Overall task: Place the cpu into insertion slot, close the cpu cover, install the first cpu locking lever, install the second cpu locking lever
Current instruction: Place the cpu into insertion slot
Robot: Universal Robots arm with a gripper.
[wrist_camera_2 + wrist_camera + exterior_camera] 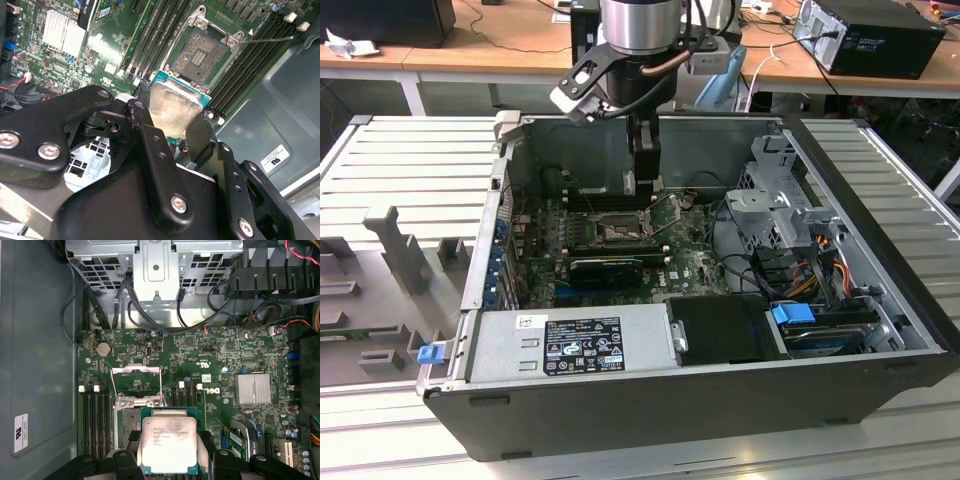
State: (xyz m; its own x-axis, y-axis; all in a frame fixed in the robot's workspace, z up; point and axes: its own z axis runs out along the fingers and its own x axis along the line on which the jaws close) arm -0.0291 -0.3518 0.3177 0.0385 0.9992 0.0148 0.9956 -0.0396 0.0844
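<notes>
Item: cpu (167, 440), clamped between the fingers of the gripper (167, 460), suspended close above the insertion slot (200, 55), near the motherboard (210, 365) edge that borders the bare case wall. It is not seated. Cpu cover (136, 370) stands raised and the lever wire (270, 39) is loose. Status, as judged: insertion not complete.

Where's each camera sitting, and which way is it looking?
Exterior view: off the arm, looking down into the computer case; arm and gripper show.
First wrist view: at the wrist, facing the motherboard; gripper holds the cpu.
Second wrist view: at the wrist, slanting toward the insertion slot; gripper links.
Wrist views share the cpu.
</notes>
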